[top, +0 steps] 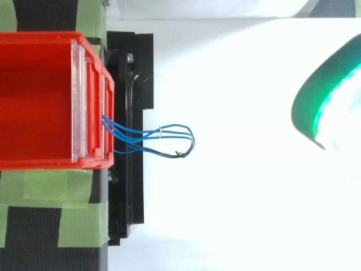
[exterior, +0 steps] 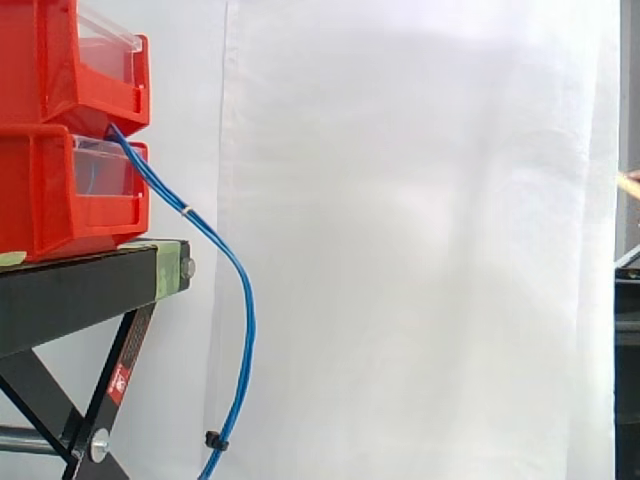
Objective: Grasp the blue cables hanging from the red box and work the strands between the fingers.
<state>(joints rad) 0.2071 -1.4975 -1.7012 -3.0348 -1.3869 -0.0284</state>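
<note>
Side view
- Red bins (exterior: 40,190): two, stacked, at the view's left on the black stand (exterior: 70,290).
- Blue cables (exterior: 247,300): they come out at the front between the upper and the lower bin. From there they arc out past the stand's edge and hang free down to the bottom of the view.
- White tie (exterior: 186,209): binds the strands high up, just out from the lower bin.
- Black clip (exterior: 212,440): on the bundle low down.
- Backdrop: white curtain (exterior: 420,240).

Top view
- Cables: a loose loop reaching out from the bin front over the stand's edge, the strands spread a little between bin and tie.
- Green tape (top: 56,214): strips on the stand beside the bins.
- Hand (top: 316,96): I see one green-glowing pad of it at the view's right, well apart from the cables.
- Hand state: I cannot tell whether it is released or clenched; nothing is against the strands.

Judgement
- Step in hand: as I read it, the approach; no grasp is made yet.
- Next move: I would bring the hand across toward the free-hanging stretch beyond the stand's edge. It should close round the strands between tie and clip, where they hang clear of the bins.
</note>
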